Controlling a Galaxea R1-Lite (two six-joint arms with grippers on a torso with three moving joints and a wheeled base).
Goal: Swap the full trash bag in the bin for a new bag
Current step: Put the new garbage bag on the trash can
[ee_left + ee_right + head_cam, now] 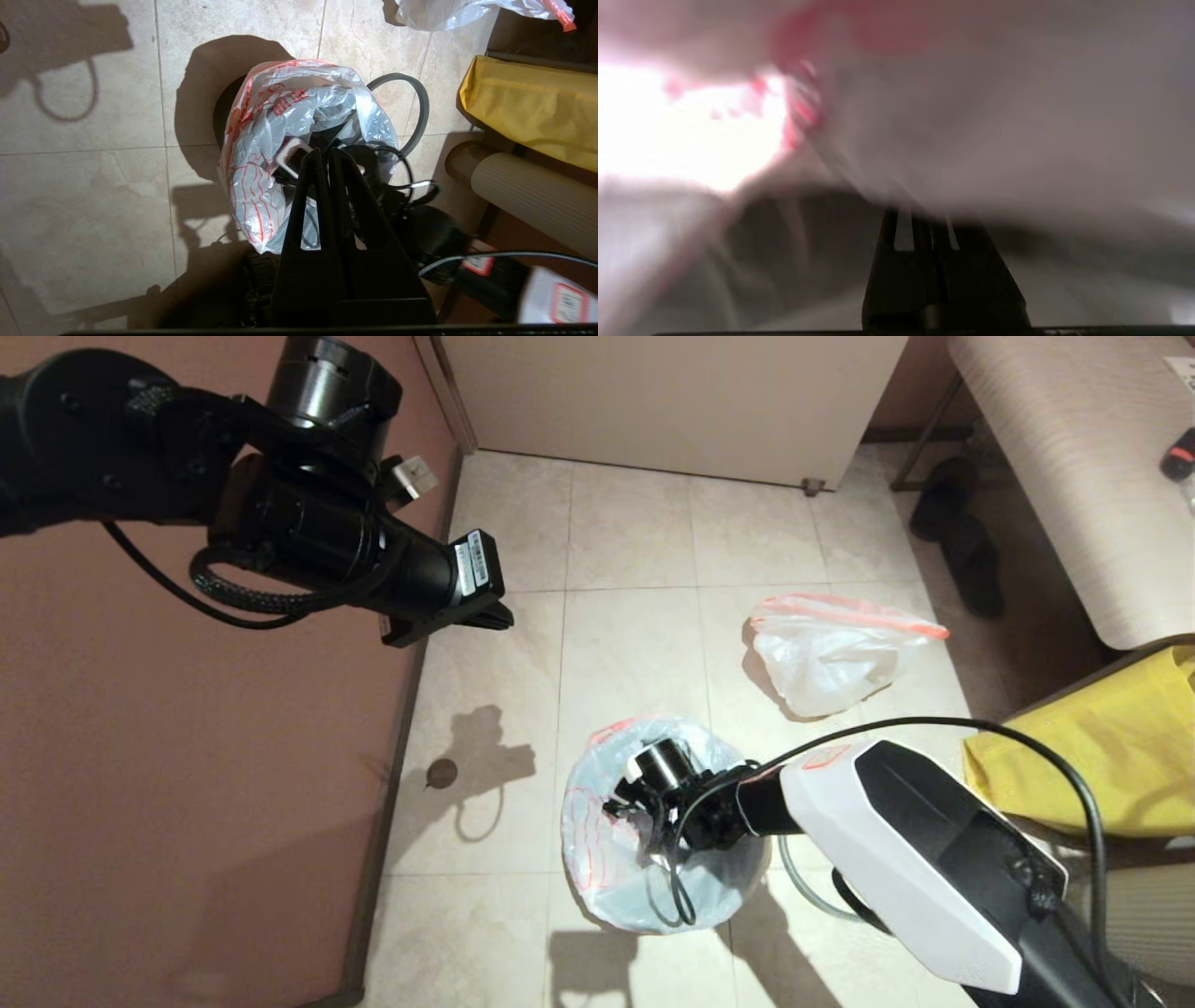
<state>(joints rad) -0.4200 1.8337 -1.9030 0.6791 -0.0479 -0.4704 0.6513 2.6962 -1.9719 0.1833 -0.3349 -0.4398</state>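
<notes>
My head and left wrist views show the grey rim ring (419,105) on the floor beside the bin (223,109). The right gripper (644,812) reaches down inside the new bag (597,845), fingers pressed together (plastic fills its camera). The left gripper (332,156) hovers high, closed. The full trash bag (826,658) lies apart on the tiles.

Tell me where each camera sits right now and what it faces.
Head: high, looking down at the floor; both arms show, right gripper inside the new bag.
Left wrist: raised, behind the shut left gripper, facing down at the new bag.
Right wrist: inside the bag, plastic against it.
Head and left wrist share the grey ring.
</notes>
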